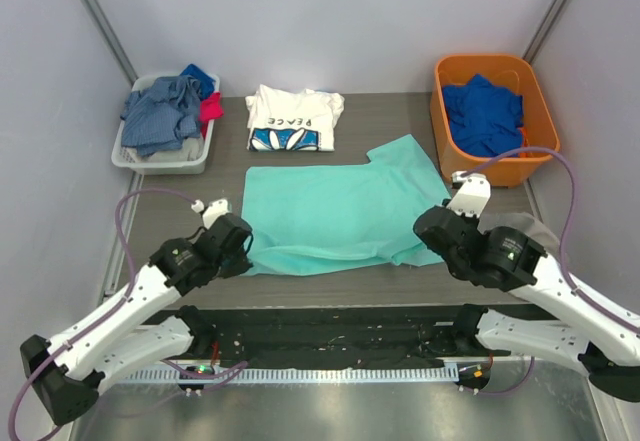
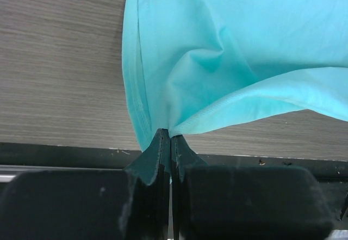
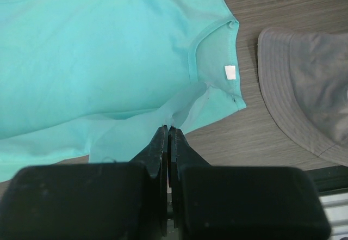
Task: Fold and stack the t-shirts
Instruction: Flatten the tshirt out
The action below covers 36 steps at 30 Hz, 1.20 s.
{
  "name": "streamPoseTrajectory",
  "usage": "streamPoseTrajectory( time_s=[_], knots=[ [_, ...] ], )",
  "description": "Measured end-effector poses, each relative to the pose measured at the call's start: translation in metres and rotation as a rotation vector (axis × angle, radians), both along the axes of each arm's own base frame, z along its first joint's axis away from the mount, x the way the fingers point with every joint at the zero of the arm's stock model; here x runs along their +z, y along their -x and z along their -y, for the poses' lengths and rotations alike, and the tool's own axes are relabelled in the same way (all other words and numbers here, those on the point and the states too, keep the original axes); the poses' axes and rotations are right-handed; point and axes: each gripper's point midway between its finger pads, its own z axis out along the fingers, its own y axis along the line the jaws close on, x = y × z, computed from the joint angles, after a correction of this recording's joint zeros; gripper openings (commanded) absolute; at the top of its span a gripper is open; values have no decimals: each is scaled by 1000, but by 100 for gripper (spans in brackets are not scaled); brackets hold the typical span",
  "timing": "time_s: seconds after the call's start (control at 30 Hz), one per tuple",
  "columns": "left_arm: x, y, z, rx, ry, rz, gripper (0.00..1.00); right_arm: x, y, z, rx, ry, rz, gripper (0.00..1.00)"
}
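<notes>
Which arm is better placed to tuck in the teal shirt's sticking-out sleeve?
Right, probably: the sleeve lies on its side, beside the orange bin; the right gripper pinches the mint t-shirt near the collar.

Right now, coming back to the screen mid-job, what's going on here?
Both arms are working the mint-teal t-shirt, which lies mostly flat on the table. The left pincer is shut on its near left corner. The right pincer is shut on its near edge beside the neckline. The white PEACE t-shirt sits folded at the far side. The teal one has yet to be folded and stacked.
</notes>
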Motion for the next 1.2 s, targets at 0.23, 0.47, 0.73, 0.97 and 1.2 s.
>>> streamPoseTrajectory(
  time_s=[0.23,0.47,0.73,0.97,1.2],
  knots=[
    [-13,15,-5,35,48,-23,0,-2,18,7,-7,-82,-39,1],
    [-30,25,-4,62,81,-67,0,-10,35,14,-60,-192,-83,1],
    [-31,24,-1,84,105,-65,0,7,46,17,-93,-363,-57,1],
    [-33,22,0,87,113,-60,0,10,52,25,-119,-428,-52,1],
    [-42,22,0,90,95,-76,0,6,49,34,-159,-400,-40,1]
  ],
)
